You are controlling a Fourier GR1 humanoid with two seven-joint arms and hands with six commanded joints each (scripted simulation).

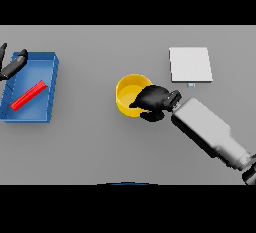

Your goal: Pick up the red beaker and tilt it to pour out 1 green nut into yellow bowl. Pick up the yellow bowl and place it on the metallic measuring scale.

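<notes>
The right hand [152,101] grips the near right rim of the yellow bowl [129,93], fingers curled over its edge. Held by one side, the bowl could tip or slip on the lift toward the scale [190,64]. The forearm slants in from lower right. The left hand [14,63] rests open at the blue tray [52,84], where the red beaker [29,95] lies flat.

You see the yellow bowl [129,93] upright mid-desk, the red beaker [29,95] lying flat at far left, the metallic scale [190,64] beyond; any nut is indiscernible.
</notes>
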